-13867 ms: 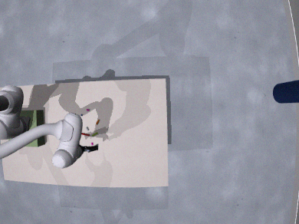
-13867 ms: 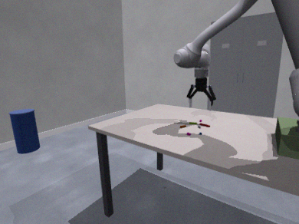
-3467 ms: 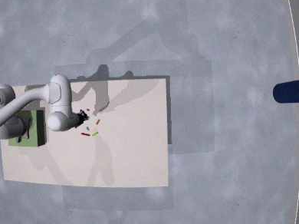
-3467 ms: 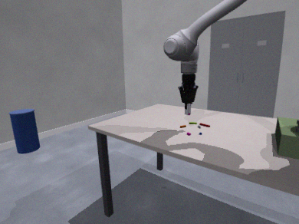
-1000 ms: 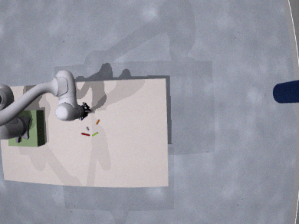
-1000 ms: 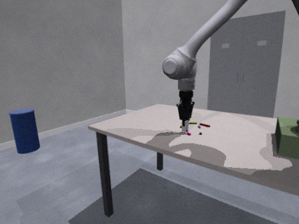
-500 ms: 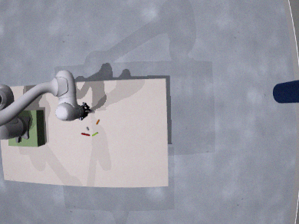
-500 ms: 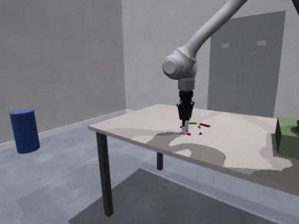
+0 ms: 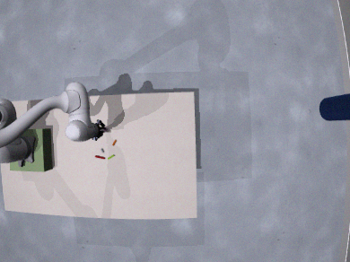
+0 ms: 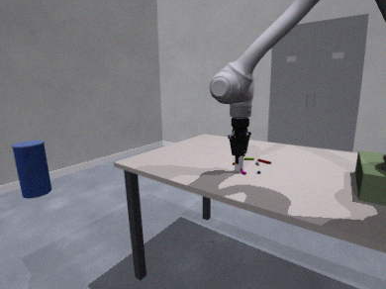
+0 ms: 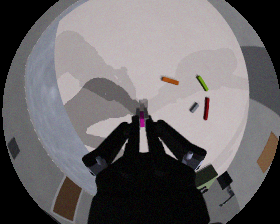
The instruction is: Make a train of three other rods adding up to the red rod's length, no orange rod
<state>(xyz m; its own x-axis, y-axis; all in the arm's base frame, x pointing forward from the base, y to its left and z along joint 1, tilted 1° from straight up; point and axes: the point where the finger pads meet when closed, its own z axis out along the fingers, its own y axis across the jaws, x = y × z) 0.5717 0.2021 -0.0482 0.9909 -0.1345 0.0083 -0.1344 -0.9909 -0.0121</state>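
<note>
Magenta, the short rod (image 11: 143, 121) sits pinched between the narrow jaws of the black two-finger gripper (image 11: 143, 128), low over the pale worktop (image 9: 148, 188) towards its left edge. Placing seems under way: it likely needs setting down by the other magenta rod, aligned end to end.

No text, label, brand, number or sign can be read in any of the views. The two small pale plates high on the grey double door (image 10: 317, 79) at the far right of the exterior view are blurred blanks, with no letters that can be made out. The green block (image 10: 370, 177) at the right end of the pale table top (image 10: 307, 188) shows plain faces.
</note>
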